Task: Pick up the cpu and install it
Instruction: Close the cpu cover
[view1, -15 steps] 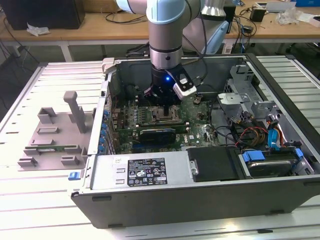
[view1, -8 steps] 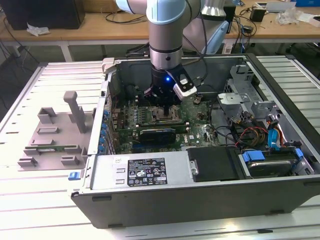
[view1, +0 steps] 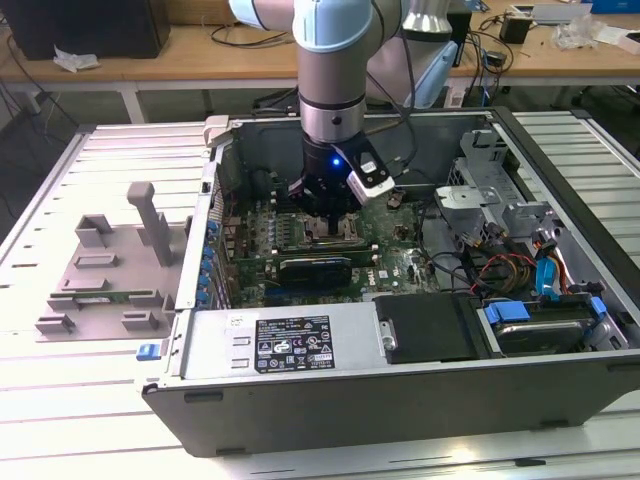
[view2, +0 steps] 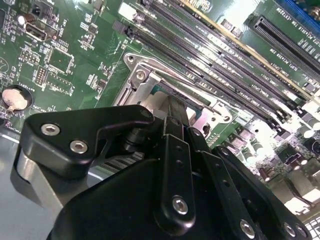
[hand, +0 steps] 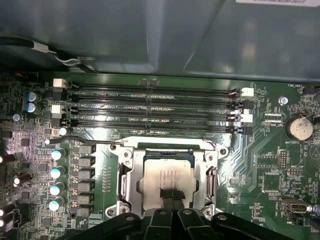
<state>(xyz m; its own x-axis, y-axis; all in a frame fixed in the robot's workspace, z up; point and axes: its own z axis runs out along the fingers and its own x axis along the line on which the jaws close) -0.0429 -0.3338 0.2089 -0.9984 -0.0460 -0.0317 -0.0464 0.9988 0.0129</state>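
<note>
Arm: Universal Robots arm (view1: 332, 90), reaching straight down into the open computer case (view1: 400, 400).
Claw: gripper (hand: 171, 194), low over the motherboard inside the case; in the exterior view it stands at the socket.
Claw state: the fingertips (hand: 166, 193) are pressed together with no gap showing, and they pinch nothing.
Item, cpu: cpu (hand: 169, 172), silver-grey top, lying flat in the socket directly under the claw. The fingertips are on or just above its near edge, and contact cannot be told.
Socket frame: metal frame (hand: 129, 175), closing round the cpu on all sides, just beside the claw tips.
Lever: thin metal lever (hand: 85, 142), alongside the frame, near the claw.
Memory slots: four long black slots (hand: 150, 107), in parallel rows beyond the socket, on the side away from the claw.
Coin battery: round silver cell (hand: 299, 127), on the board, well apart from the claw.
Black card: long card (view1: 315, 268), seated in the board just beside the claw, towards the case's front wall.
Grey tray: plastic tray with upright posts (view1: 110, 265), outside the case, well apart from the claw at the exterior view's left.
</note>
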